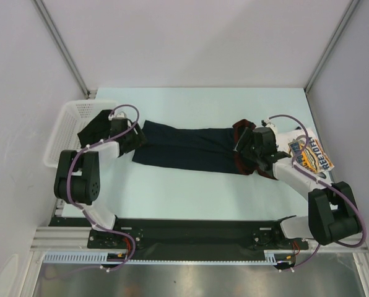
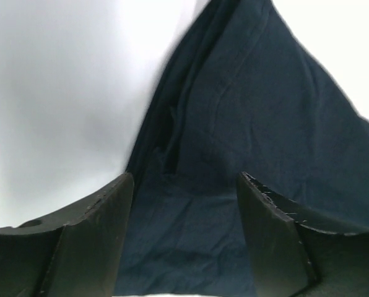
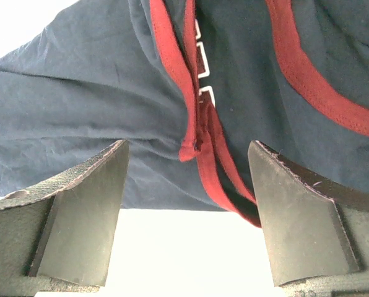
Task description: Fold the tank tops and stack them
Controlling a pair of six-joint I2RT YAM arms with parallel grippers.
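Note:
The navy tank top lies folded into a long band across the middle of the table, its dark-red trim at the right end. My left gripper stands open low over its left end, with navy cloth below and beyond the jaws and nothing pinched. My right gripper is open at the trimmed right end, where the hem lies between the fingers, ungripped. The white tank top with yellow-blue print lies folded at the right, partly under the right arm.
A white plastic basket stands at the table's left edge with a dark cloth at its right side. Grey walls and metal posts close in the back and sides. Bare white table lies in front of the navy top.

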